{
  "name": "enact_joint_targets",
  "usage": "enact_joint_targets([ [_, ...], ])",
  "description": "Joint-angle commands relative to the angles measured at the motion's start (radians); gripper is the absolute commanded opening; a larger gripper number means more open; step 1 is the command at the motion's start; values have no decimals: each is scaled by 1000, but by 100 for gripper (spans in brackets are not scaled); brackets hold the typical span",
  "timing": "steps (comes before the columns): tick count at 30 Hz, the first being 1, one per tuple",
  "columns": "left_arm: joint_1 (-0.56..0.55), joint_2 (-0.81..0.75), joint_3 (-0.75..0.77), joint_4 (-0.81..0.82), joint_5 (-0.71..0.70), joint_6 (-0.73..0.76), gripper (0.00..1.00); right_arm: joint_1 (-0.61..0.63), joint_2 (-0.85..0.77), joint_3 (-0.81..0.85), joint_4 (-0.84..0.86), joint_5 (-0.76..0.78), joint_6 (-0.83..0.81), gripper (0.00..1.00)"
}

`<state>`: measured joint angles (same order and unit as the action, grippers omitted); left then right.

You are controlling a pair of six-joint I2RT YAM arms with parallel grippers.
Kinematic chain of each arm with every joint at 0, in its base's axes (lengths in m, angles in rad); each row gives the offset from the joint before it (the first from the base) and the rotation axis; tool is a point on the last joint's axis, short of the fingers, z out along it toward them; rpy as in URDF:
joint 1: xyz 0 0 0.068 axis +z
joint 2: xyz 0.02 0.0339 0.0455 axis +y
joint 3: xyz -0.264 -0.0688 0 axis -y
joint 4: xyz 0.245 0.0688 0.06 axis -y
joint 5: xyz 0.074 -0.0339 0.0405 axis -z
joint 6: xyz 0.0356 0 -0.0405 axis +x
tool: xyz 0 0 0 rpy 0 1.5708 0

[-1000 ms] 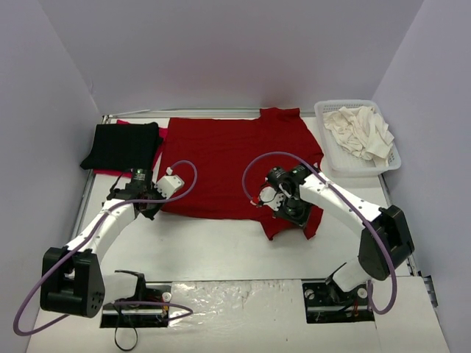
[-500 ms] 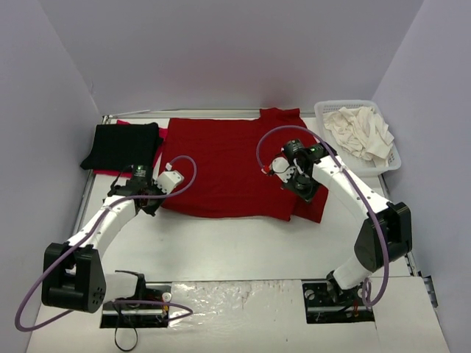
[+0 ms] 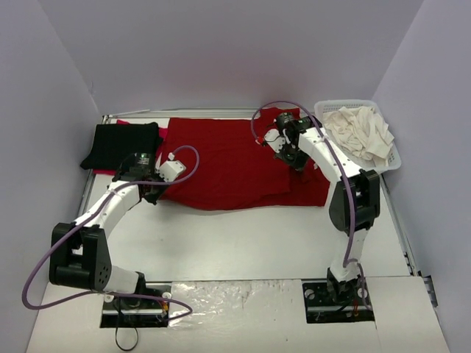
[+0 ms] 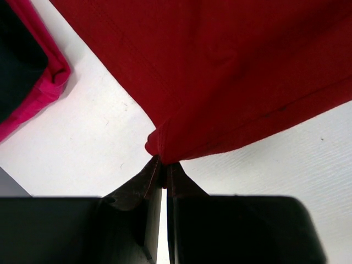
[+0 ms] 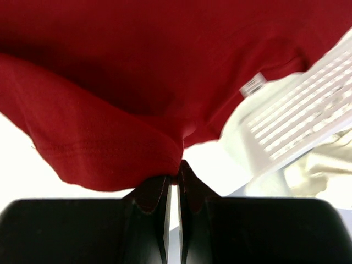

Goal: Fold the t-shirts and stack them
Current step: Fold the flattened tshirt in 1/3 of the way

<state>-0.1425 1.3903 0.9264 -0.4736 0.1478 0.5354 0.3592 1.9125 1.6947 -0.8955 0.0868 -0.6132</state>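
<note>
A dark red t-shirt (image 3: 228,162) lies spread across the middle of the table. My left gripper (image 3: 152,193) is shut on its near left corner (image 4: 159,144), low over the table. My right gripper (image 3: 296,157) is shut on a lifted fold of the same shirt (image 5: 137,82) at its right side, beside the basket. The shirt's white neck label (image 5: 253,85) shows to the right of that fold. A folded black t-shirt (image 3: 121,145) rests on a bright red one (image 3: 163,134) at the back left. Cream-white t-shirts (image 3: 360,131) lie crumpled in the basket.
The white lattice basket (image 3: 321,110) stands at the back right, close to my right wrist, and its wall (image 5: 297,121) fills the right of the right wrist view. Grey walls close in the table on three sides. The black and bright red stack (image 4: 44,91) lies just left of my left gripper.
My right gripper has carried the shirt's near right part from the front toward the back right, over the shirt. My left gripper has shifted a little farther back with its corner.
</note>
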Motion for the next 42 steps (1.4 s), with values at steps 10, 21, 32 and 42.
enact_joint_targets([
  [10,40,258,207,16,-47,40,2,-52,354,466,-60,111,-31,0],
  [21,52,493,469,-60,-59,51,2,-66,506,669,-60,156,-51,0],
  [32,52,546,505,-86,-77,67,3,-71,551,709,-48,153,-48,0],
  [42,50,515,485,-17,-166,52,45,-66,565,715,69,252,4,12],
])
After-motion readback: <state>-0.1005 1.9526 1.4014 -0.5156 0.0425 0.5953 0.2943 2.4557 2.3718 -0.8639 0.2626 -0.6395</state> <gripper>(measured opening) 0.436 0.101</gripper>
